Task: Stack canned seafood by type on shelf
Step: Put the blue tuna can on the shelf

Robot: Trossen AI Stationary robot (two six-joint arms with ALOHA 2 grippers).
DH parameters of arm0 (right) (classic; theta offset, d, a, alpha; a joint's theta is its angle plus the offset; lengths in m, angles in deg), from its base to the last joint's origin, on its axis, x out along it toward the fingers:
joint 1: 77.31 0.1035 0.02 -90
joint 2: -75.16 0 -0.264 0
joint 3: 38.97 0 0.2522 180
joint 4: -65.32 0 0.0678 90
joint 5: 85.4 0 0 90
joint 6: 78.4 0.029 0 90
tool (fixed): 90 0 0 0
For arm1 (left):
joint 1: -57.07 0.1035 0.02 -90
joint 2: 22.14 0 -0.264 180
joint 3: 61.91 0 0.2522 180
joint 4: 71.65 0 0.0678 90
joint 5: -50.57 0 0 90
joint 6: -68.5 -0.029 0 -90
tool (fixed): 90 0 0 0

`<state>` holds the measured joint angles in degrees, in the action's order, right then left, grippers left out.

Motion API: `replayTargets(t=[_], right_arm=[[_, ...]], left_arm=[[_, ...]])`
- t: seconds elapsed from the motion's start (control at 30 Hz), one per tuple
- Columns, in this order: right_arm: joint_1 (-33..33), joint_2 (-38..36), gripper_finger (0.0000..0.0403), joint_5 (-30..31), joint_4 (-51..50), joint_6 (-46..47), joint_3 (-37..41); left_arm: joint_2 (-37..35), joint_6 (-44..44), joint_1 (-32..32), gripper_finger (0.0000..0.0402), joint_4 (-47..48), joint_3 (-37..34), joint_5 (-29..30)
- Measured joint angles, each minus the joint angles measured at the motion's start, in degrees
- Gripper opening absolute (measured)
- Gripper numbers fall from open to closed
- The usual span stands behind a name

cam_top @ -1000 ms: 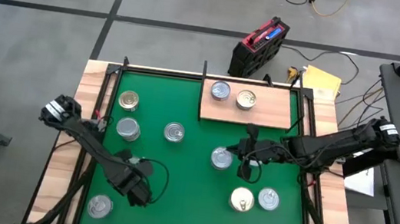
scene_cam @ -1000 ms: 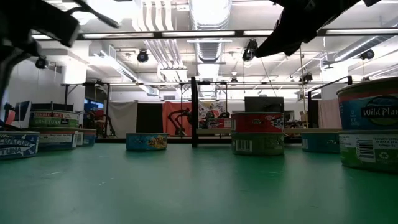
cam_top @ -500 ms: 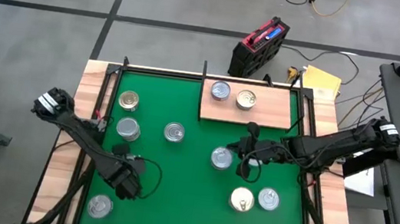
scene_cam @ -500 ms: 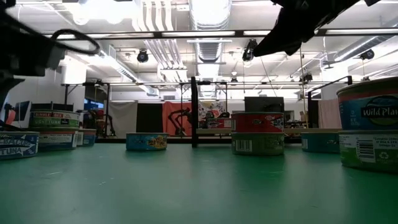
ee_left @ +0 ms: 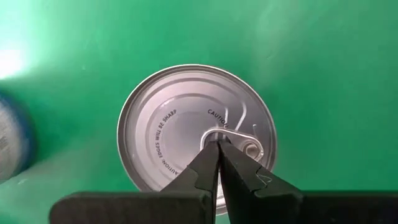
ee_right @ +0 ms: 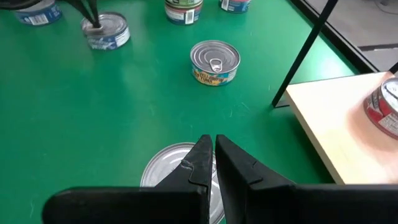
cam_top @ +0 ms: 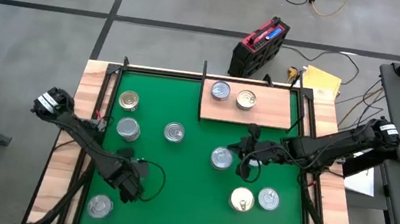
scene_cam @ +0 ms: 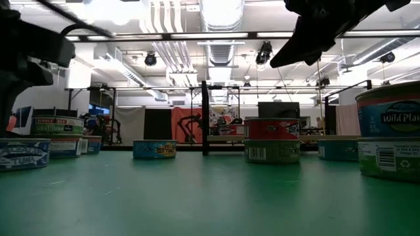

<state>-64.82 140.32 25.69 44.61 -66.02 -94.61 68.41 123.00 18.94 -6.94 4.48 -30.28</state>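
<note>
Since a second ago, my left gripper (cam_top: 130,189) has swung toward the silver-lidded tin (ee_left: 196,134), hanging over its pull tab, fingers clenched, empty. My right gripper (cam_top: 249,149) waits clenched beside another tin (cam_top: 221,158). Two tins occupy the shelf (cam_top: 277,111).

Overhead view, table-level view, two close wrist views

Bright overhead ceiling lights (scene_cam: 220,13), glare on green mat (ee_left: 12,62), blurred near can (ee_left: 12,137)
</note>
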Motion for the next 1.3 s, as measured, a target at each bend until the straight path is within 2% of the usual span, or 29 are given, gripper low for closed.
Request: replayTargets(t=[0.13, 0.4, 0.63, 0.87, 1.1, 1.3], right_arm=[[0.05, 0.01, 0.0012, -0.04, 0.03, 1.36, 0.01], [2.79, 0.01, 0.0012, -0.04, 1.52, 4.21, 0.03], [5.45, 1.53, 0.0012, -0.04, 10.42, 5.66, 0.03], [6.77, 8.14, 0.0012, -0.08, 11.98, 8.97, -2.6], [8.38, 16.18, 0.0012, -0.24, 11.75, 9.84, -8.38], [9.67, 21.11, 0.0012, -0.24, 6.93, 9.64, -14.95]], left_arm=[[1.46, 0.0, 0.04, 0.0, -2.72, 0.68, 1.45], [4.69, -4.22, 0.5, 0.0, -5.1, 5.79, 10.87], [7.62, -10.15, 1.16, 0.0, -5.37, 9.31, 16.6], [3.35, -12.91, 0.31, 0.0, -2.36, 9.92, 17.32], [2.03, -9.9, -2.66, 0.0, 4.75, 8.68, 13.79], [2.03, -9.86, -3.89, 0.0, 4.74, 8.09, 13.77]])
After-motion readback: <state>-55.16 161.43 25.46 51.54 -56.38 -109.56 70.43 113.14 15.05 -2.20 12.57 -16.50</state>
